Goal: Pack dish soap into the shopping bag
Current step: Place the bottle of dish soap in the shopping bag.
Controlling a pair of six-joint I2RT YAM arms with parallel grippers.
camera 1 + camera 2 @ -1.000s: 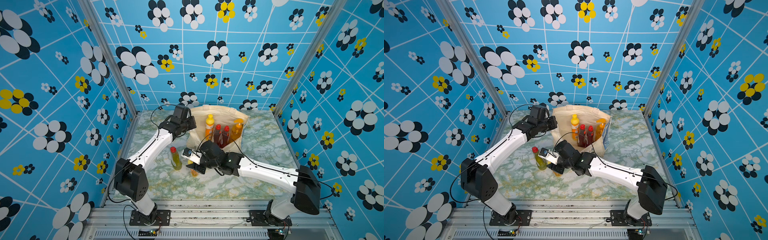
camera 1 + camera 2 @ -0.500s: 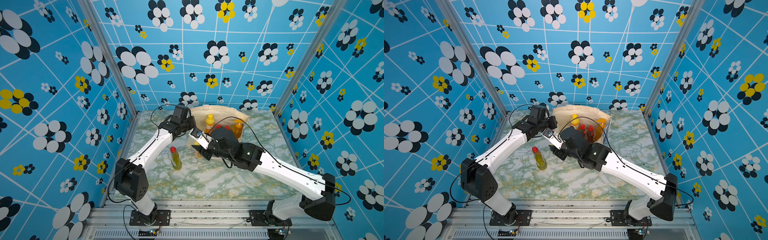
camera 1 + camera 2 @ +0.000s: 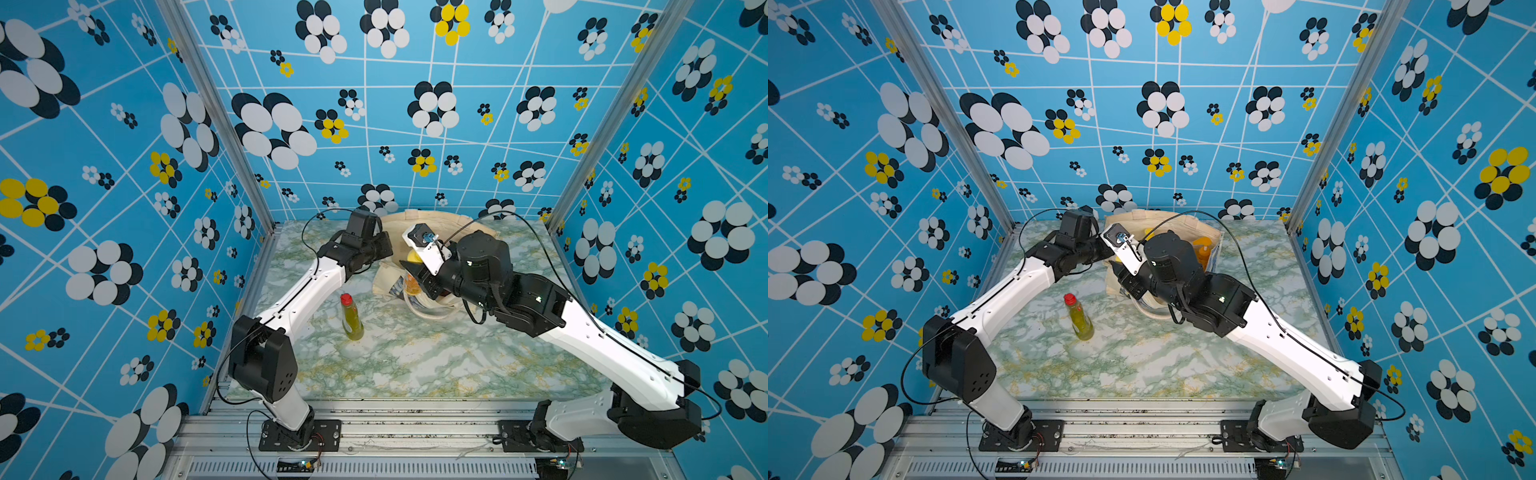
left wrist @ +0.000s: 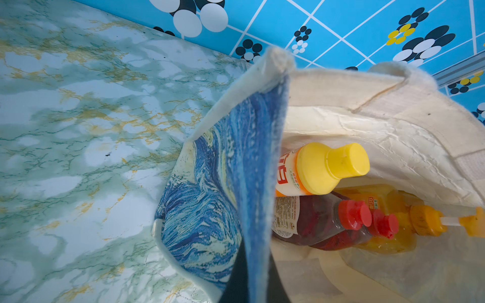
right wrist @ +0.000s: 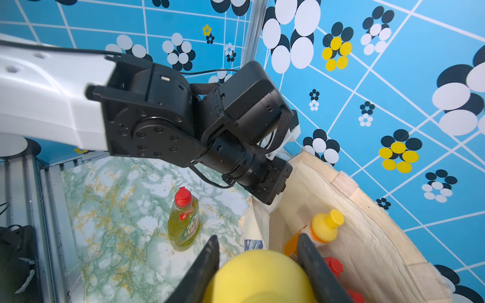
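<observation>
**Dish soap bottle held over the bag's near wall, not yet released**

A yellow-capped orange bottle [image 5: 259, 278] is clamped at its cap end between the jaws of the right gripper [image 5: 258, 246], which stand partly apart around it. In a top view the yellow-capped orange bottle [image 3: 411, 286] is seen hanging below the fingers, so its long axis is judged roughly upright, cap uppermost. It is placed over the near wall of the shopping bag [image 5: 367, 230], whose open mouth lies just beyond the jaws, toward the back wall. The coming move is judged to turn on that offset: the bottle must be carried a little further over the opening before it is lowered, or the near wall may be caught.

The right arm is reached forward across the table [image 3: 415, 365], elbow raised and wrist bent down. The left gripper [image 3: 385, 249] is closed tight on the bag's side rim, so the mouth is held open.

Inside the bag, another yellow-capped bottle [image 4: 330, 168], two red-capped dark red bottles [image 4: 315, 220] and the pump bottle [image 4: 393, 199] are seen. The olive-green bottle [image 3: 352, 318] is left standing on the table, apart from the bag and nearer the left arm.
</observation>
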